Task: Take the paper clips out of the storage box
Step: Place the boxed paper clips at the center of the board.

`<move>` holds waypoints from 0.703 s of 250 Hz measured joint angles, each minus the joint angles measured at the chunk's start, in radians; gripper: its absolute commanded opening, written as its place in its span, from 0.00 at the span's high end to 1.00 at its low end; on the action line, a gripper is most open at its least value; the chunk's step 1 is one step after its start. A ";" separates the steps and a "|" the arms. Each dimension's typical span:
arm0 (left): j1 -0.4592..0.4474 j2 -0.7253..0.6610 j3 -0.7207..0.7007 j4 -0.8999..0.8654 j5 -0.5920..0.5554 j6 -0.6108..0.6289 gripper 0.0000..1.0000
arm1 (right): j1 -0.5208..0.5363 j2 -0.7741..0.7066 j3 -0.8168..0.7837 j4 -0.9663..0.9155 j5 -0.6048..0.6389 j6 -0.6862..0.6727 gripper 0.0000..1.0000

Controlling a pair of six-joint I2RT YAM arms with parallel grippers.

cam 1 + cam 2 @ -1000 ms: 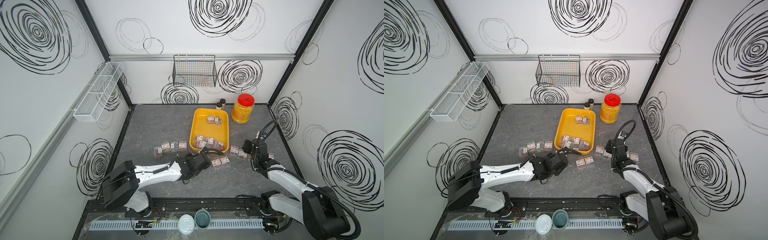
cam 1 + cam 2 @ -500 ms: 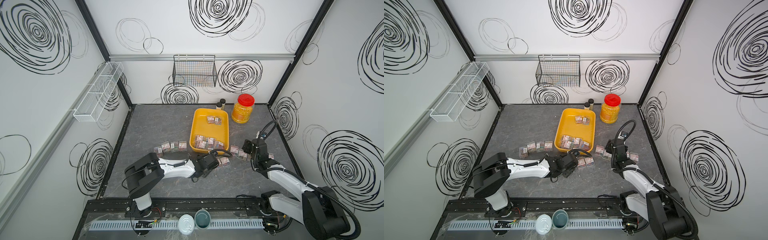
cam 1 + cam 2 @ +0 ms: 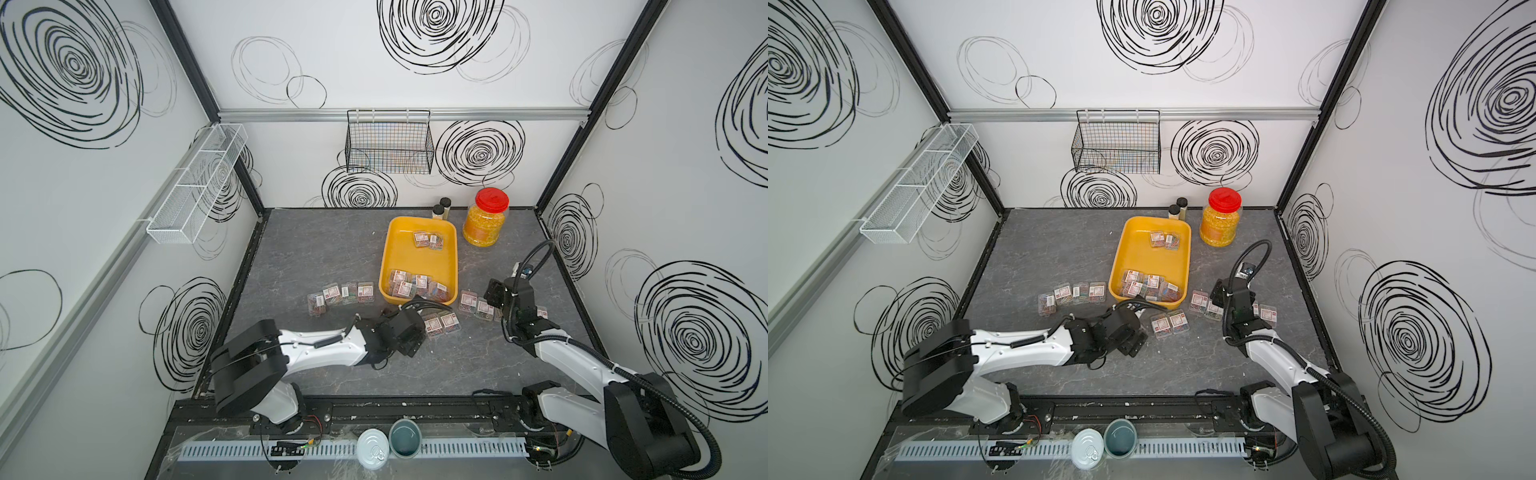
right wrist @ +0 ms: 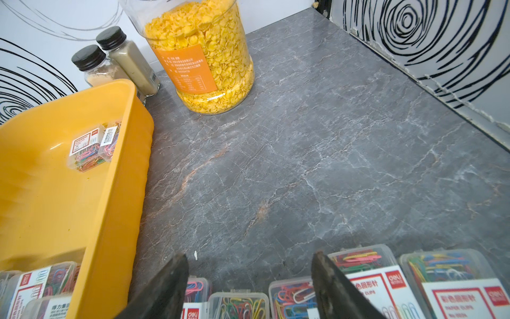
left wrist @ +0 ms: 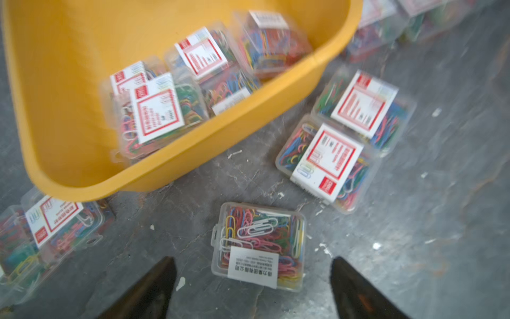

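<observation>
Yellow storage box (image 3: 417,257) still holds paper clips (image 3: 415,286); left gripper (image 5: 251,261), fingers (image 5: 154,287) spread astride a loose case (image 5: 259,243), should lift straight before reaching in; right gripper (image 4: 249,255) spread, empty.

Smooth plastic storage box (image 3: 415,259), clear plastic paper clips (image 5: 259,245) (paper-labelled).

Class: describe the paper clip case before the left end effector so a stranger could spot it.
Find the yellow storage box. Just outside its near rim, one case lies alone on the table, ahead of the left end effector. Its neighbours show red-framed labels; its label is plain white.
</observation>
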 measured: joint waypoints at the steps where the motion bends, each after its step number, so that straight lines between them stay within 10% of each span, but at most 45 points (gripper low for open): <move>1: 0.000 -0.006 -0.005 0.004 -0.002 -0.003 0.31 | 0.000 0.000 0.000 0.000 0.000 0.000 0.28; 84: -0.075 -0.219 -0.239 0.158 -0.166 -0.389 0.60 | 0.122 -0.016 0.080 -0.114 0.028 0.028 0.28; 176: -0.074 -0.101 -0.253 0.158 -0.231 -0.611 0.62 | 0.380 0.145 0.393 -0.209 0.018 0.034 0.25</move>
